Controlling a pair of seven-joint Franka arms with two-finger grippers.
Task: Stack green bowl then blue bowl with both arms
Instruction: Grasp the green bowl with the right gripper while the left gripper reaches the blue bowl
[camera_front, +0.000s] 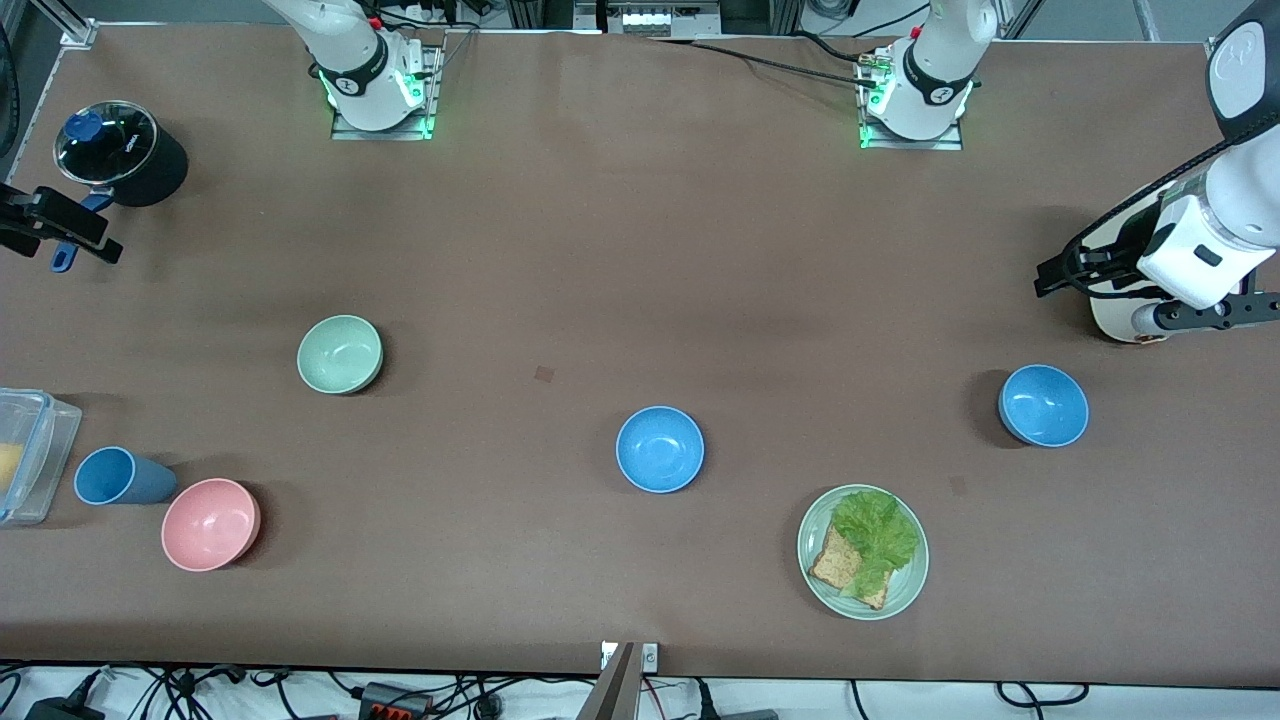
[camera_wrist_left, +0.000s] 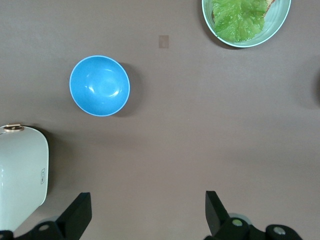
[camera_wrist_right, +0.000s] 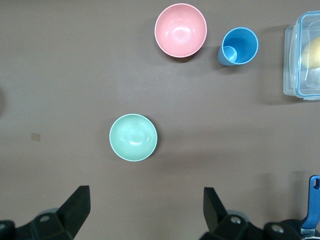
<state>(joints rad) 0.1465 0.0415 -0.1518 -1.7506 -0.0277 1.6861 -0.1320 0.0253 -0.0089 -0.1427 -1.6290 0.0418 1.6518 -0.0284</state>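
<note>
The pale green bowl (camera_front: 340, 353) (camera_wrist_right: 133, 137) sits upright toward the right arm's end of the table. One blue bowl (camera_front: 660, 449) stands mid-table. A second, identical blue bowl (camera_front: 1043, 404) (camera_wrist_left: 99, 85) stands toward the left arm's end. My right gripper (camera_wrist_right: 146, 207) hangs open and empty over the table beside the pot, short of the green bowl. My left gripper (camera_wrist_left: 148, 210) hangs open and empty over bare table at its own end, apart from the second blue bowl.
A green plate (camera_front: 905, 590) with lettuce and bread lies near the front edge. A pink bowl (camera_front: 210, 523), a blue cup (camera_front: 118, 476) and a clear container (camera_front: 30, 455) sit near the green bowl. A black lidded pot (camera_front: 120, 152) and a white object (camera_wrist_left: 20, 175) flank the table ends.
</note>
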